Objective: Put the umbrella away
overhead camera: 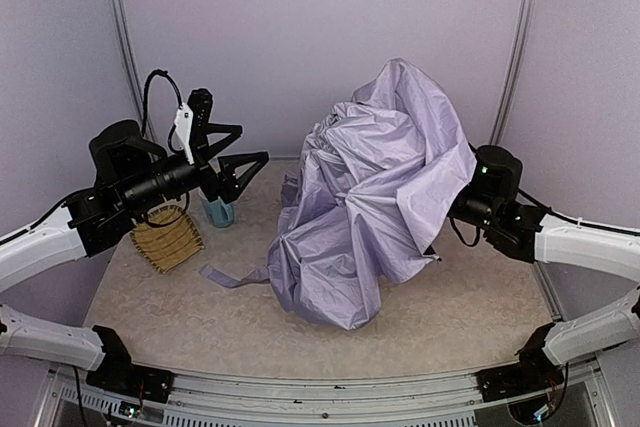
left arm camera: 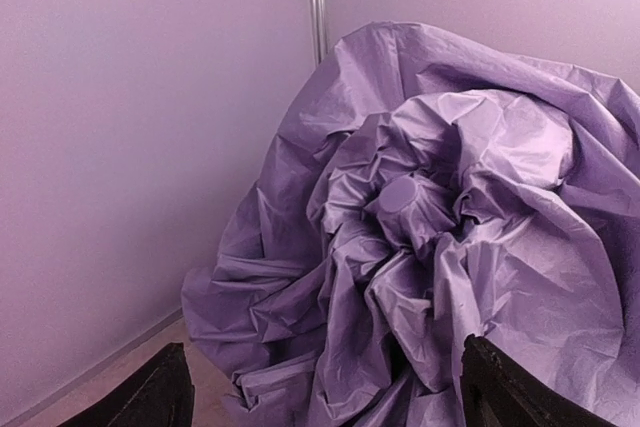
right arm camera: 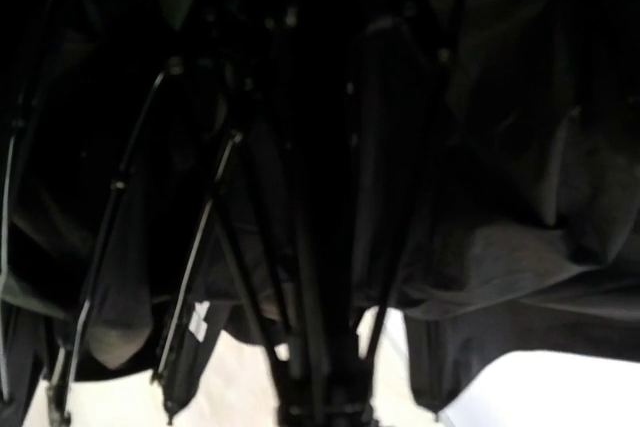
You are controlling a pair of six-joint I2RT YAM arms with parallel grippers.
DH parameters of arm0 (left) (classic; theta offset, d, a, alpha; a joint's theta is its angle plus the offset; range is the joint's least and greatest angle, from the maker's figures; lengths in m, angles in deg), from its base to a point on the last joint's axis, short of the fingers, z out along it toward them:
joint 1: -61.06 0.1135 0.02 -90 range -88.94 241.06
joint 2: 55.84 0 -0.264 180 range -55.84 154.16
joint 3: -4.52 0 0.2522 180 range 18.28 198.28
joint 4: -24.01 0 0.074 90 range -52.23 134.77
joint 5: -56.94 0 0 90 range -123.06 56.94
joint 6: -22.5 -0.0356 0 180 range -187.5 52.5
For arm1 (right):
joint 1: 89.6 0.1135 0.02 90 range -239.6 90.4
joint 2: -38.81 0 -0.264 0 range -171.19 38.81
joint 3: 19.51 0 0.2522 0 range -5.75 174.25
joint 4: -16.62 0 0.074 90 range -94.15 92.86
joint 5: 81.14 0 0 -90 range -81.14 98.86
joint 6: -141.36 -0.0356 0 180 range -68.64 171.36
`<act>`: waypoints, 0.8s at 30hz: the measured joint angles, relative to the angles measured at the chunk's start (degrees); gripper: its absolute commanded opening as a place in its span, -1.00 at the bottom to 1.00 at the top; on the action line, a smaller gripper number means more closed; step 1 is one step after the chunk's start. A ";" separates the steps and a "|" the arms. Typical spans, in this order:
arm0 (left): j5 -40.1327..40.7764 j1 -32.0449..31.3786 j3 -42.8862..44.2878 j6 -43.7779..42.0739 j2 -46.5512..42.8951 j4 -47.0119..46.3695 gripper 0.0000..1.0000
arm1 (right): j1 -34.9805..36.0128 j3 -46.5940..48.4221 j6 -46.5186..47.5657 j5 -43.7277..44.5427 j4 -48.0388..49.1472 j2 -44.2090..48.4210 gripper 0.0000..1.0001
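Note:
My right gripper holds the umbrella (overhead camera: 375,187) up, half collapsed on its side, over the middle of the table, a big crumpled mound of lavender fabric. Its round top cap (left arm camera: 400,195) faces my left gripper. My left gripper (overhead camera: 250,145) hangs in the air left of the umbrella, open and empty, and its dark fingertips (left arm camera: 165,392) frame the fabric in the left wrist view. My right gripper is hidden under the canopy's right edge (overhead camera: 445,217). The right wrist view shows only black lining (right arm camera: 500,247), thin ribs and the shaft (right arm camera: 315,347) running down into the grip.
A woven yellow basket (overhead camera: 167,240) and a small blue cup (overhead camera: 218,212) stand under the left arm. The umbrella's closing strap (overhead camera: 228,276) trails on the table to the left of the mound. Lavender walls close in the back and sides.

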 measured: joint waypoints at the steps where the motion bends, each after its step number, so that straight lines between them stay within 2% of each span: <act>1: -0.83 -0.17 0.00 -0.28 0.20 -0.20 0.80 | 0.00 0.79 1.31 0.11 -2.25 0.35 -1.00; 6: -3.39 -1.42 0.00 -1.88 1.64 -0.44 0.80 | 0.00 5.95 8.41 2.19 -14.51 1.68 -1.00; 10: -3.54 -1.42 0.00 -2.84 1.86 -0.44 0.81 | -0.11 10.84 11.54 6.34 -19.65 1.68 -1.00; 16: -2.89 -1.42 0.00 -3.61 1.86 -0.48 0.81 | -4.11 20.55 14.71 10.64 -20.55 -0.37 -1.00; 24: 0.26 -1.42 0.00 -4.66 1.79 -0.42 0.81 | -7.85 40.26 24.98 20.98 -16.96 -13.03 -1.00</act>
